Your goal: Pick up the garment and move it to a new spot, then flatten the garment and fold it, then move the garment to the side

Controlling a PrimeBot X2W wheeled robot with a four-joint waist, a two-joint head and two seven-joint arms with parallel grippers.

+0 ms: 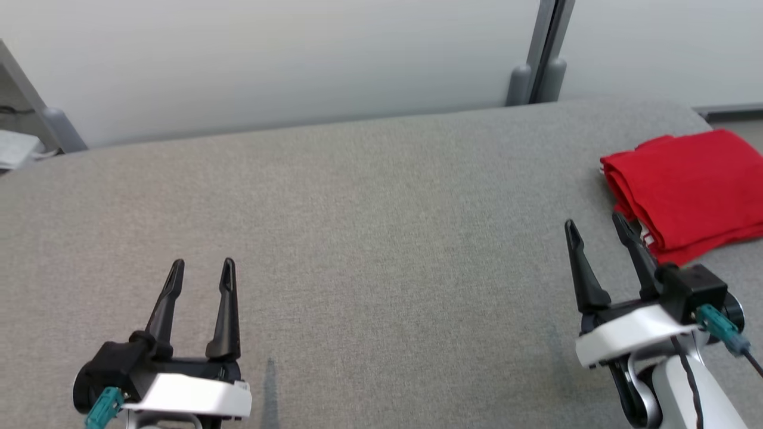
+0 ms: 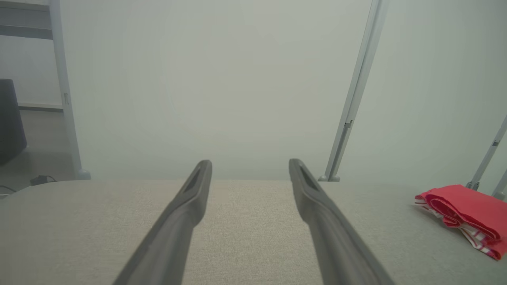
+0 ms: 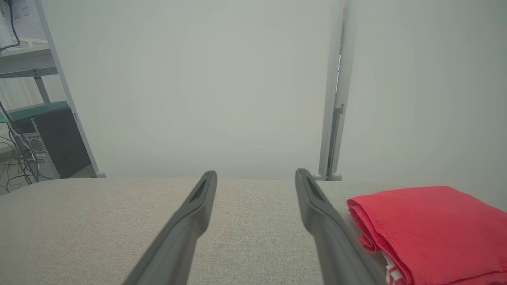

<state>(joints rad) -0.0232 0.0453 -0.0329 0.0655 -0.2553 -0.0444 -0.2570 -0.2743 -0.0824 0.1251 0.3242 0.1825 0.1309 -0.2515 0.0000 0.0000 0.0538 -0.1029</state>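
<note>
Red garment (image 1: 685,190) x1, pincers (image 1: 203,262) (image 1: 595,220) x2

No readable text for you here

You will find no word, number or brand clear enough to read in any view. The pale sheet (image 3: 23,16) at the upper left of the right wrist view, above the shelf unit (image 3: 27,63), carries faint dark marks, but they are too small and blurred to make out.
</note>
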